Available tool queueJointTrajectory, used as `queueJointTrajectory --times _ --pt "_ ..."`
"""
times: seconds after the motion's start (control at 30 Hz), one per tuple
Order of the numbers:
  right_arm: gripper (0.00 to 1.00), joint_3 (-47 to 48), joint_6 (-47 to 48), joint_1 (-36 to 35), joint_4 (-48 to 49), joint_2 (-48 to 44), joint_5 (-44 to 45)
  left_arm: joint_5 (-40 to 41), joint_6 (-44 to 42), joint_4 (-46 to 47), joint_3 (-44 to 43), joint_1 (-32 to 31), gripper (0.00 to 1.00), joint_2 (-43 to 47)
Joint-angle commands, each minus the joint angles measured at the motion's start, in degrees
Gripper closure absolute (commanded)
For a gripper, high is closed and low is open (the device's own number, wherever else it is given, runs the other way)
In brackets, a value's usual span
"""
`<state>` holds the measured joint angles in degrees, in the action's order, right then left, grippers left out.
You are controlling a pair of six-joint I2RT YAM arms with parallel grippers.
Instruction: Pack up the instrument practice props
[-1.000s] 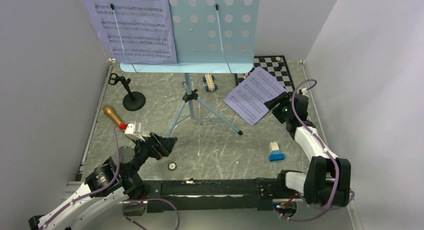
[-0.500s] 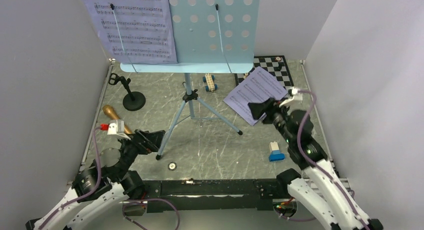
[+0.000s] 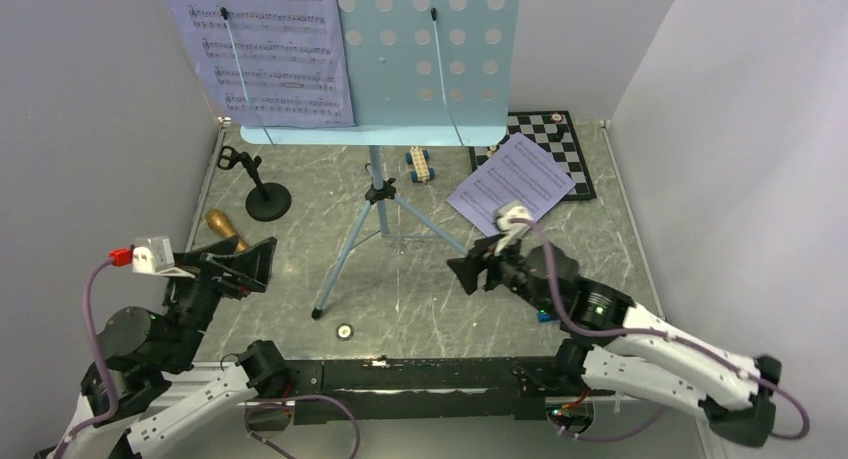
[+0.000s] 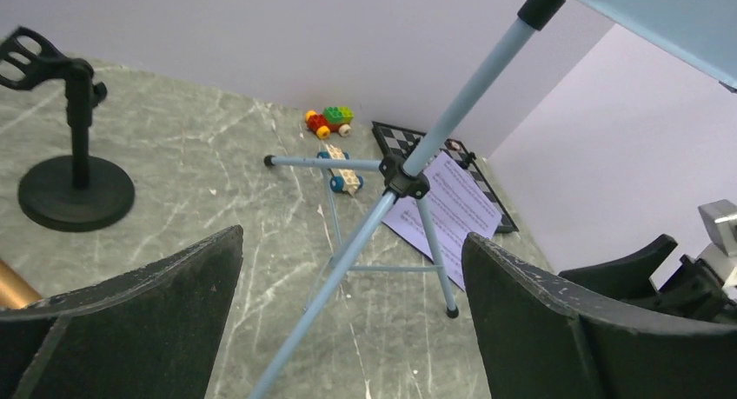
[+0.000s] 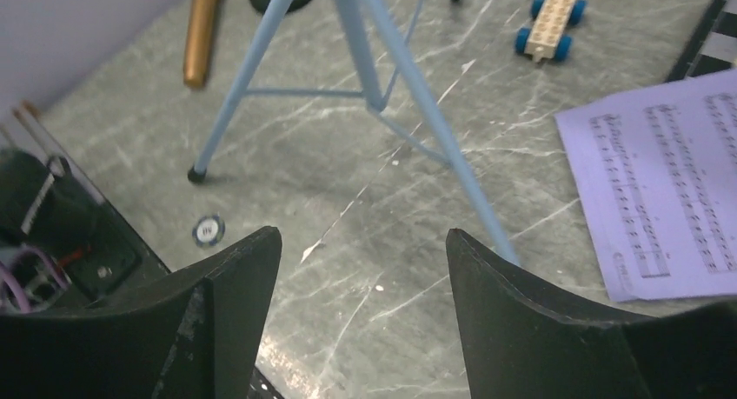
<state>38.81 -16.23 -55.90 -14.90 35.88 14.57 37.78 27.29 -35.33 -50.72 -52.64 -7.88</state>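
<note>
The light-blue music stand (image 3: 430,59) is the largest prop. It stands fully set up at the far middle of the table (image 3: 420,299), tripod legs spread and its hole-punched desk raised, so none of it has been folded. One white sheet-music page (image 3: 275,49) sits on the left half of that desk under a thin wire retainer. A second loose page (image 3: 512,187) lies flat on the table to the right, its far corner overlapping the chessboard (image 3: 562,139), which is not part of the job. The left gripper (image 3: 248,264) hovers at the near left with its jaws spread wide and nothing between them, facing the stand's legs. The right gripper (image 3: 472,272) hangs at the near right, just near of the loose page, with its jaws parted and also empty. The small black mic stand (image 3: 266,195) is upright at the far left. The gold-brown microphone (image 3: 224,225) lies on the table just near of it, partly hidden behind the left gripper. The toy brick car (image 3: 420,165) rests beyond the tripod. No container is in view and every prop sits out, so the packing appears barely begun.
</note>
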Motion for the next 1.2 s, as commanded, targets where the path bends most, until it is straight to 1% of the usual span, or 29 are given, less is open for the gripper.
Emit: queueJointTrajectory --times 0.0,0.07,0.17,0.23,0.33,0.4,0.47,0.63,0.77,0.9,0.97,1.0,1.03,1.1,1.17 --pt "0.25 6.7 8.0 -9.0 5.3 9.4 8.6 1.6 -6.6 1.6 -2.1 -0.1 0.01 -0.6" --pt "0.25 9.7 10.9 -15.0 7.7 14.5 11.4 1.2 -8.5 3.5 -2.9 0.0 0.01 -0.5" --pt "0.24 15.6 14.4 -21.7 10.4 20.5 14.7 1.0 -11.9 6.7 -5.3 0.0 0.01 -2.2" --pt "0.23 20.2 17.2 -24.8 12.4 23.7 16.0 0.6 -14.0 7.7 -8.2 0.0 0.01 -4.7" --pt "0.23 27.0 20.4 -27.4 17.5 27.7 18.2 -1.7 -16.6 8.4 -14.2 0.0 0.01 -10.2" --pt "0.22 31.9 20.1 -27.8 20.6 30.5 20.5 -3.5 -17.8 8.6 -19.2 0.0 0.01 -14.2" --pt "0.20 38.2 19.0 -27.9 21.6 34.3 23.5 -4.8 -18.8 8.7 -23.7 -0.1 0.01 -17.9" --pt "0.16 55.0 19.2 -28.1 16.6 45.0 29.1 -5.9 -21.9 10.1 -32.6 -0.1 0.01 -24.9" --pt "0.13 62.0 21.2 -28.0 17.7 49.3 32.3 -6.0 -24.8 10.9 -38.0 -0.1 0.01 -29.6" --pt "0.10 67.1 21.9 -27.6 18.3 52.4 35.6 -4.6 -26.6 13.5 -40.2 -0.2 0.01 -32.6" --pt "0.09 70.0 21.2 -26.6 16.8 53.7 36.0 -3.3 -29.9 15.3 -40.9 -0.1 0.01 -33.9" --pt "0.09 71.6 19.2 -25.8 15.5 54.2 35.6 -3.2 -30.7 15.6 -41.7 0.0 0.03 -34.7" --pt "0.09 73.2 17.1 -24.9 11.4 54.6 34.6 -3.6 -31.2 15.4 -42.7 -0.1 0.05 -35.7" --pt "0.09 75.5 12.5 -22.9 7.6 54.6 32.1 -4.2 -31.3 13.8 -45.4 -0.1 0.10 -38.0" --pt "0.09 76.8 9.6 -20.9 4.9 54.3 29.8 -4.2 -30.6 12.3 -47.6 0.0 0.10 -39.7"
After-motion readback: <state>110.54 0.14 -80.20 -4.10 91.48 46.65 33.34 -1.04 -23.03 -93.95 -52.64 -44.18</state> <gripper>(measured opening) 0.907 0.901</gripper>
